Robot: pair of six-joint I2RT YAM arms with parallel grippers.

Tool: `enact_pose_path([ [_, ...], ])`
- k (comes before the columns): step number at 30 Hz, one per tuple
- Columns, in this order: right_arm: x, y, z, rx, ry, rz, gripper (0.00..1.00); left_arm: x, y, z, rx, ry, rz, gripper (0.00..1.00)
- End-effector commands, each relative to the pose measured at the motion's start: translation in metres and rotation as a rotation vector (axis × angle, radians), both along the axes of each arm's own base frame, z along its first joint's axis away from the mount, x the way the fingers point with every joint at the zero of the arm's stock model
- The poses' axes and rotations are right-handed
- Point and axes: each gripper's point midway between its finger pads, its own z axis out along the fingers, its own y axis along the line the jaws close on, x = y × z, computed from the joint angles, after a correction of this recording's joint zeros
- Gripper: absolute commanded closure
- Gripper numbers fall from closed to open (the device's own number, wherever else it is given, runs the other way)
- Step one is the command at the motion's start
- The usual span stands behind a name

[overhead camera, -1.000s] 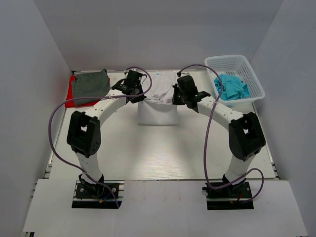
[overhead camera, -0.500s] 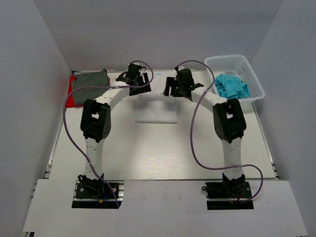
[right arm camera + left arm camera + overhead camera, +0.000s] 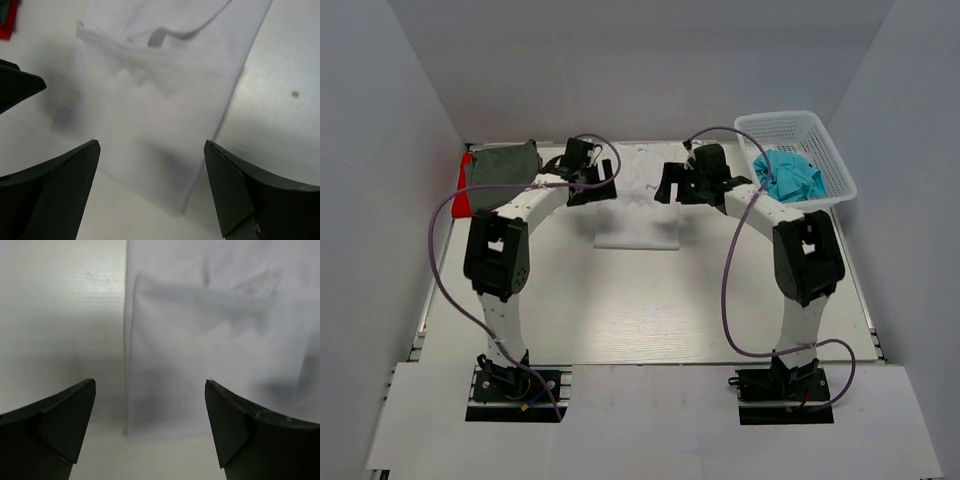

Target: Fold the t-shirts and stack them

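A white t-shirt (image 3: 638, 220) lies folded in a rectangle at the middle back of the table. My left gripper (image 3: 588, 188) hangs open just above the middle of its left side, and the cloth (image 3: 215, 330) shows below the spread fingers (image 3: 65, 415) with nothing between them. At the middle of the right side my right gripper (image 3: 670, 188) is open too, over the shirt's edge (image 3: 160, 100). A grey-green t-shirt (image 3: 503, 165) lies folded on a red t-shirt (image 3: 466, 198) at the back left. The turquoise t-shirt (image 3: 790, 175) is bunched in the basket.
The white lattice basket (image 3: 825, 150) stands at the back right corner. Purple cables loop from both arms over the table. White walls close in the back and both sides. The red shirt's corner (image 3: 6, 20) shows at the right wrist view's upper left.
Both grippers have opened and let go of the white shirt, which now lies flat and folded. The two grippers have drawn apart toward the shirt's left and right sides.
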Motion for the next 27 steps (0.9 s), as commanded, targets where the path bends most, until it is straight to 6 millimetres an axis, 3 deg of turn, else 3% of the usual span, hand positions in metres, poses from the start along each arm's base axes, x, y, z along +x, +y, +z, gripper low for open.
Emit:
enact_pose_path([
  [1, -0.040, -0.014, 0.004, 0.022, 0.039, -0.014, 0.10, -0.044, 0.004, 0.017, -0.036, 0.004, 0.028, 0.00],
  [3, -0.062, -0.019, -0.012, 0.047, 0.117, -0.029, 0.10, -0.068, 0.001, 0.011, -0.080, 0.050, 0.008, 0.00],
  [4, -0.076, -0.022, -0.026, 0.027, 0.171, -0.027, 0.10, -0.085, 0.004, -0.008, -0.090, 0.106, 0.019, 0.00],
  [6, -0.090, -0.021, -0.035, 0.032, 0.227, -0.006, 0.10, -0.104, 0.010, -0.029, -0.083, 0.145, 0.030, 0.00],
  [8, -0.101, -0.023, -0.050, 0.024, 0.266, -0.010, 0.10, -0.106, 0.007, -0.035, -0.100, 0.141, 0.018, 0.00],
  [14, -0.105, -0.021, -0.072, 0.028, 0.335, -0.032, 0.11, -0.104, 0.010, -0.063, -0.043, 0.235, 0.027, 0.29],
  [15, -0.105, -0.020, -0.076, 0.029, 0.345, -0.038, 0.16, -0.103, 0.010, -0.069, -0.039, 0.246, 0.027, 0.40],
  [17, -0.108, -0.018, -0.080, 0.038, 0.361, -0.032, 0.22, -0.104, 0.008, -0.072, -0.045, 0.259, 0.021, 0.50],
  [21, -0.115, -0.018, -0.090, 0.029, 0.389, -0.024, 0.45, -0.108, 0.010, -0.084, -0.061, 0.278, 0.018, 0.62],
  [27, -0.112, -0.018, -0.101, 0.010, 0.400, -0.036, 0.56, -0.111, -0.002, -0.096, -0.072, 0.316, -0.032, 0.93],
])
